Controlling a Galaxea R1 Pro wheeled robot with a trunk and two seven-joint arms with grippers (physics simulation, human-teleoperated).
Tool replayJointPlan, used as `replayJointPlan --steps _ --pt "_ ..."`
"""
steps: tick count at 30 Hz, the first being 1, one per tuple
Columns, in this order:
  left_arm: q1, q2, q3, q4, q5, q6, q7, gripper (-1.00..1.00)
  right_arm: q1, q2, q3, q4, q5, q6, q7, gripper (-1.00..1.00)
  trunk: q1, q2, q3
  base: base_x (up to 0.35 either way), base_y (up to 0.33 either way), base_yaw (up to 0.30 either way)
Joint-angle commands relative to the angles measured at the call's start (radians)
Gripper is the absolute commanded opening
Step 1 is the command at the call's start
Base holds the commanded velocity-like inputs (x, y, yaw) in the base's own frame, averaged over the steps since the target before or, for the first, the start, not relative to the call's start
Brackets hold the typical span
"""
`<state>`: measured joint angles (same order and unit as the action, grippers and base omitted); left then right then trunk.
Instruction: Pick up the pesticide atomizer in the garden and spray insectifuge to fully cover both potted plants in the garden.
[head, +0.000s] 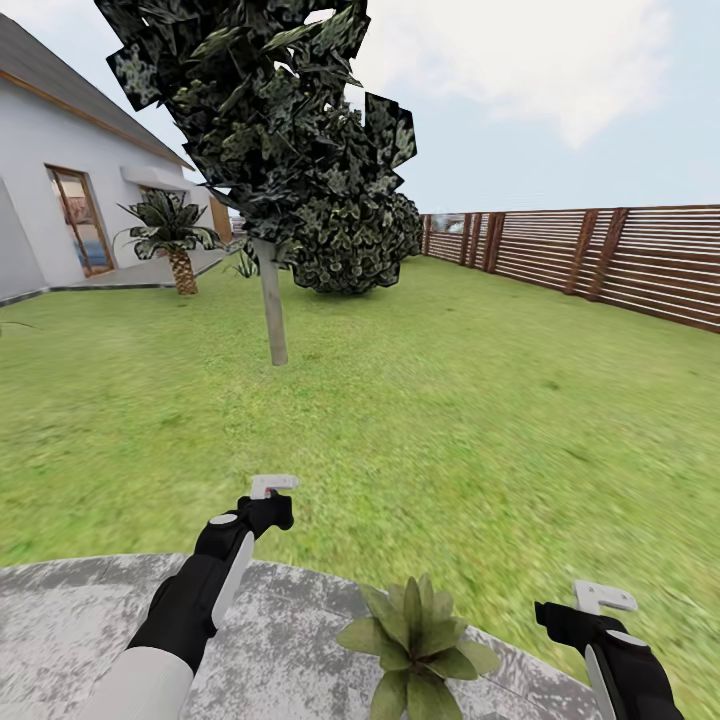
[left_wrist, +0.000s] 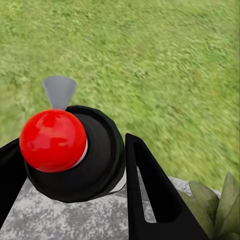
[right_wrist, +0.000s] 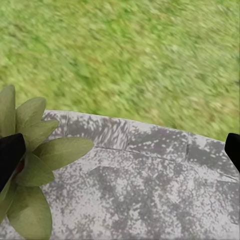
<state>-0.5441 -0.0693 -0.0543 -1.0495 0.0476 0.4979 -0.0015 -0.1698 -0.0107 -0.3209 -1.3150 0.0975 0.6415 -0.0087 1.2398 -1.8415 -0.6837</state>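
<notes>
My left gripper (head: 266, 508) is shut on the pesticide atomizer (left_wrist: 75, 150), a dark round bottle whose red top (left_wrist: 52, 140) and grey nozzle (left_wrist: 59, 90) face the left wrist camera. It hovers over the edge of the stone patio (head: 80, 620), up and left of one potted plant (head: 420, 640). That low green rosette (left_wrist: 215, 200) stands at the patio's rim beside the lawn. My right gripper (head: 588, 612) is open to the right of the plant (right_wrist: 30, 165), its black fingertips (right_wrist: 10, 152) far apart with nothing between them.
Lawn (head: 450, 420) stretches ahead in the garden. A thin-trunked dark tree (head: 272, 310) stands ahead left, with a round bush (head: 350, 245) behind it. A slat fence (head: 600, 250) runs along the right. A white house (head: 60, 200) and a palm (head: 175, 240) are at far left.
</notes>
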Motion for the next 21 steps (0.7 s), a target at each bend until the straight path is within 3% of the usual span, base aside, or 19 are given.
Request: replayJointPlan --steps 1,13,21 --pt "0.000 0.000 0.000 -0.001 0.005 0.005 0.000 -1.00 -0.001 0.000 0.000 -0.001 0.010 0.006 0.003 1.00 0.000 -0.001 -0.001 0.000 0.016 -0.001" --pt "0.000 0.000 -0.001 -0.001 0.005 0.005 0.000 -1.00 0.000 0.000 0.000 -0.001 0.010 0.006 0.002 1.00 0.000 -0.001 -0.001 0.005 0.007 0.000" --pt "0.000 0.000 0.000 -0.001 0.005 0.005 0.000 -1.00 0.000 0.000 0.000 -0.001 0.010 0.006 0.002 1.00 0.000 -0.001 -0.001 0.109 0.112 0.000"
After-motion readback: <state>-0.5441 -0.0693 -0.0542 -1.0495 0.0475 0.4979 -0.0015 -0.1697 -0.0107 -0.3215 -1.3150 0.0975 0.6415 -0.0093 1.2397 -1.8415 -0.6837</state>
